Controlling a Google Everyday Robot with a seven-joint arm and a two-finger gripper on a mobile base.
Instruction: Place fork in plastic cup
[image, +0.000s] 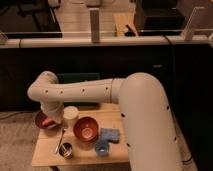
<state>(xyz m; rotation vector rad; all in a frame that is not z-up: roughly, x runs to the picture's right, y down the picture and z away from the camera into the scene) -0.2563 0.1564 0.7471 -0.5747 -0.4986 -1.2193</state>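
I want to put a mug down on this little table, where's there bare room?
Bare wood shows at the front left corner of the table, left of the metal cup, and along the front edge. The middle is crowded: fork, orange bowl, blue cup, blue cloth. The gripper hangs over the back left, by the red bowl and white cup.

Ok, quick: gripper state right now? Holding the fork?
Gripper: low over the table's left end, behind the arm; grip cannot be told. Fork lies beside the small cup.
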